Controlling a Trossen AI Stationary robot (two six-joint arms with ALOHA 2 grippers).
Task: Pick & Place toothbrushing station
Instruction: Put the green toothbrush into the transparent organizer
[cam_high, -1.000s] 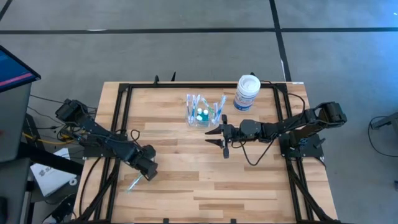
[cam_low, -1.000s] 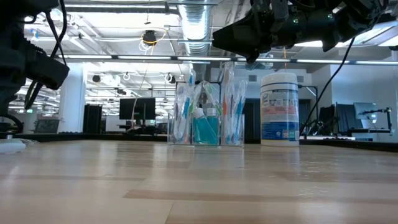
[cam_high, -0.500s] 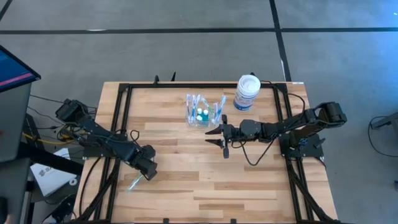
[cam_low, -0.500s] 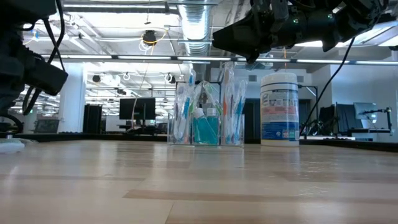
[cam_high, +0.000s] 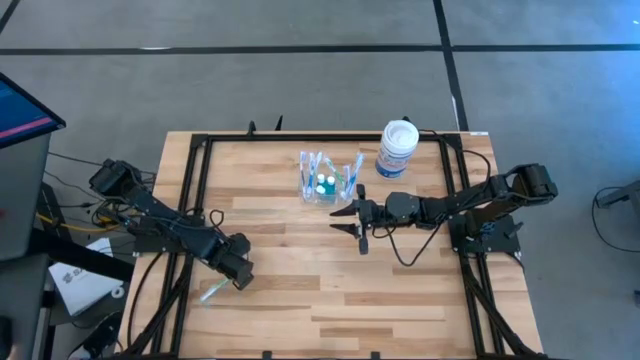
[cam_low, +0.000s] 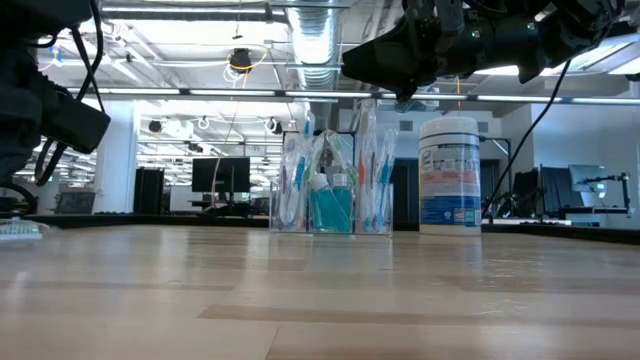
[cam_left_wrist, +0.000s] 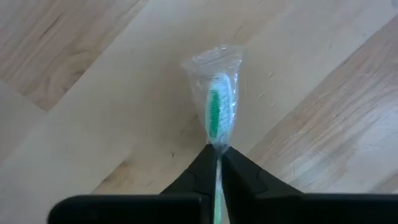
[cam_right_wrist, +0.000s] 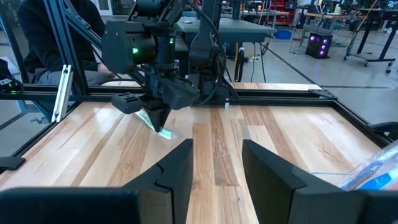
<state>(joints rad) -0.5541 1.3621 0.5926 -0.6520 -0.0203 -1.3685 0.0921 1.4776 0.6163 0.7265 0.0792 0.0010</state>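
Left gripper (cam_left_wrist: 217, 163) hangs low at the table's left with jaws pinched together; right gripper (cam_right_wrist: 216, 163) hovers mid-table, jaws apart.

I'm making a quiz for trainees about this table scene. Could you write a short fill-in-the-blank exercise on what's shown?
1. The left gripper has its jaws closed on a wrapped, green-bristled ____.
2. The tall white plastic jar with a blue label stands beside the small clear plastic ____ holding toothbrushes.
3. The right gripper hangs above the wooden table with its jaws ____.

Missing words: toothbrush; organizer; open
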